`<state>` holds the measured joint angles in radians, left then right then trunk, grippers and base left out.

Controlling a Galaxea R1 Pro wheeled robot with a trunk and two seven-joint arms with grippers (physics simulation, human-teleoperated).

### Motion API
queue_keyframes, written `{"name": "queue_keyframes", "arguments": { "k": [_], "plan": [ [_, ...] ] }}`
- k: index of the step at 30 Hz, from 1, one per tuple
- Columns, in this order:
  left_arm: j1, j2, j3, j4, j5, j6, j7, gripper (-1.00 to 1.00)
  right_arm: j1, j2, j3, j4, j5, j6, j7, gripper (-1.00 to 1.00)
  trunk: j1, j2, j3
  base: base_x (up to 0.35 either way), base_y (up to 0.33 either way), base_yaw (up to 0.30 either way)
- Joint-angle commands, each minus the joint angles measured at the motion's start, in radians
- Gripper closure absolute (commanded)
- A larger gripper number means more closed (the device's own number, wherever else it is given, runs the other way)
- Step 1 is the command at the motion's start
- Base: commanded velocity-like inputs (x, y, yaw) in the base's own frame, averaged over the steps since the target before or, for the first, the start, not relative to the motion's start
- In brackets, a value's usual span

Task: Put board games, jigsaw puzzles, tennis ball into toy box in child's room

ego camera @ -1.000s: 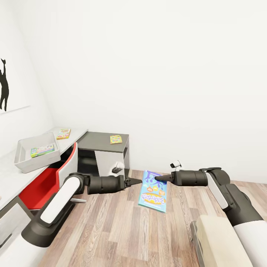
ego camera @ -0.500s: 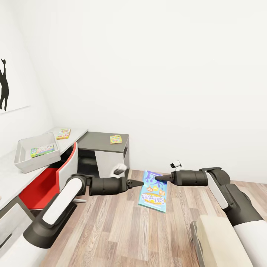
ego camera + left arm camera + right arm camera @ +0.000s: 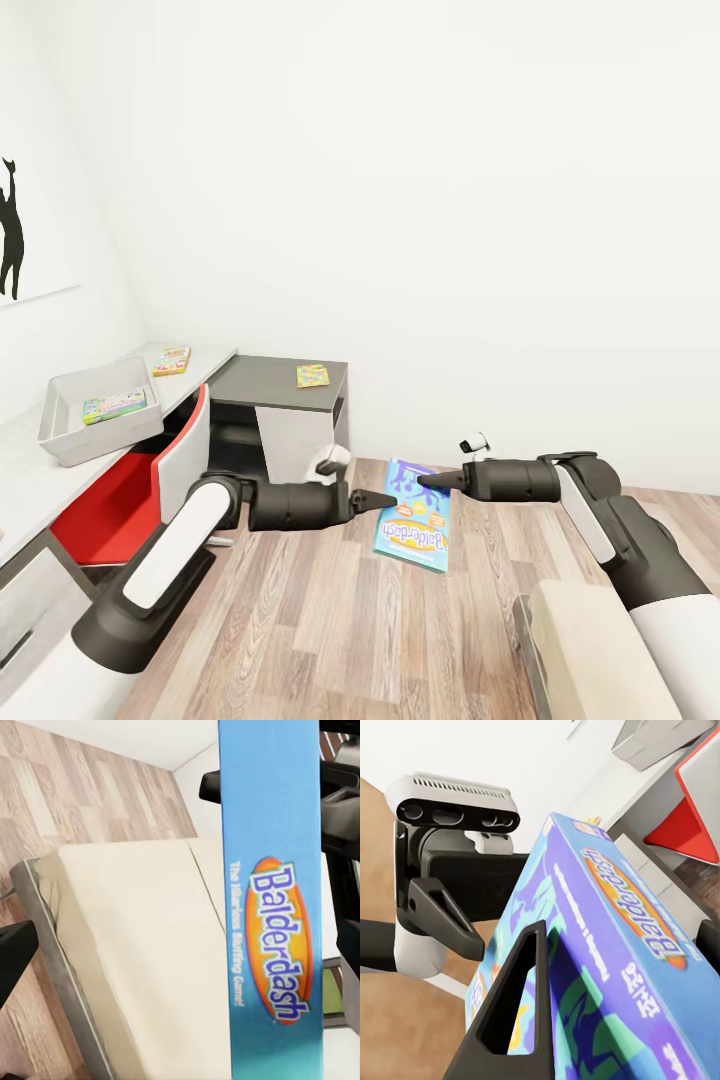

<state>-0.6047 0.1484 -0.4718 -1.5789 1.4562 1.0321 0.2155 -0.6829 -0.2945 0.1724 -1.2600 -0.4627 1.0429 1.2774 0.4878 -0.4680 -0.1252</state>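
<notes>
Head view, centre-low: right gripper (image 3: 432, 481) clamps the top edge of a blue Balderdash board game (image 3: 413, 517), which hangs upright over the wood floor (image 3: 330, 620). Left gripper (image 3: 385, 497) sits just beside the box's left edge w/ its tip close to it; can't tell if it's parted or clenched (touching? unclear). Left of frame: toy box (image 3: 62, 437) on the table (image 3: 30, 478), one board game (image 3: 115, 405) inside. Another (image 3: 172, 360) lies behind it; jigsaw puzzle (image 3: 313, 376) on the dark top. Bed (image 3: 590, 650) corner at lower right.
</notes>
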Motion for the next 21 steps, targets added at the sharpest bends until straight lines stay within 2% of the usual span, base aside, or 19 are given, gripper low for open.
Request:
{"name": "queue_keyframes", "arguments": {
  "k": [1, 5, 11, 21],
  "plan": [
    [-0.001, 0.001, -0.001, -0.001, 0.01, 0.0, 0.01, -1.0, -0.001, -0.001, 0.001, 0.0, -0.002, 0.004, 0.002, 1.0, 0.001, -0.002, -0.002, 0.0, 0.0, 0.0],
    [-0.002, -0.003, -0.002, 0.001, 0.01, 0.0, 0.011, -1.0, -0.001, 0.0, 0.001, 0.0, -0.002, 0.004, 0.002, 1.0, 0.001, -0.002, -0.002, 0.0, 0.0, 0.0],
    [-0.002, -0.021, -0.003, 0.007, 0.005, -0.001, 0.01, -1.0, -0.001, 0.0, 0.001, 0.001, -0.001, 0.004, 0.002, 1.0, 0.001, -0.002, -0.002, 0.0, 0.0, 0.0],
    [-0.004, -0.054, -0.004, 0.023, -0.044, 0.0, 0.01, -1.0, -0.001, 0.0, 0.001, 0.001, -0.001, 0.004, 0.001, 1.0, 0.001, -0.002, -0.002, 0.0, 0.0, 0.0]
  ]
}}
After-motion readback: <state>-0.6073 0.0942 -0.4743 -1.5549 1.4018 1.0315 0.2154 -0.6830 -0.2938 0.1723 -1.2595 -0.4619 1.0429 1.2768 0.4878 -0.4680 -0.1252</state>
